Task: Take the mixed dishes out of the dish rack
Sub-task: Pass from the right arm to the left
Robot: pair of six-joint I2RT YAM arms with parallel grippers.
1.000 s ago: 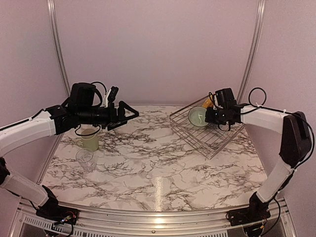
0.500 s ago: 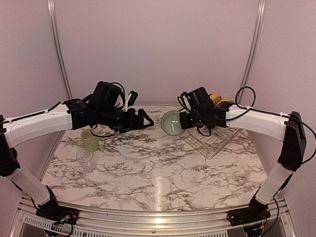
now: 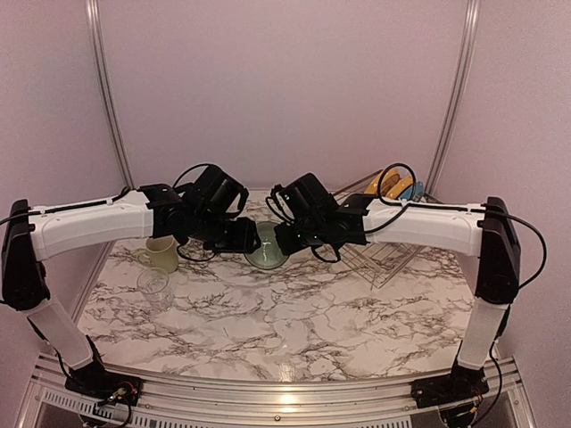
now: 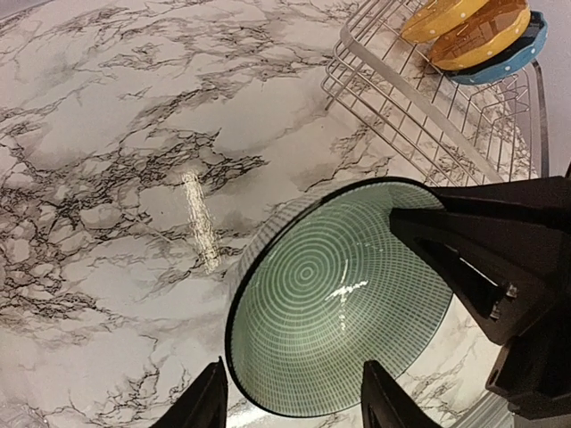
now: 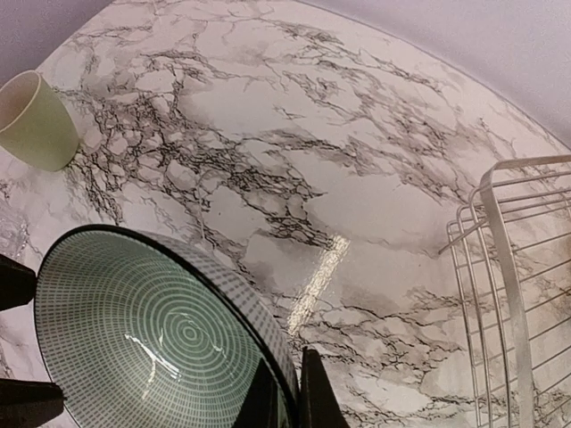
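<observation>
One bowl point(image 4: 339, 303) hangs above the table point(image 3: 294, 312), clear of the dish rack point(image 3: 388, 254). Right hand point(image 5: 290, 383) pinches its rim; left hand point(image 4: 294, 401) stands spread beside it. Probably glazed, rigid, slippery, breakable: grip the rim squarely.

Marble-patterned worktop point(image 3: 294, 308), white with dark grey veins, bearing a bright streak of reflected light point(image 3: 284, 337); plain pale lilac walls point(image 3: 285, 89) behind, flanked by two aluminium rails point(image 3: 105, 89).
</observation>
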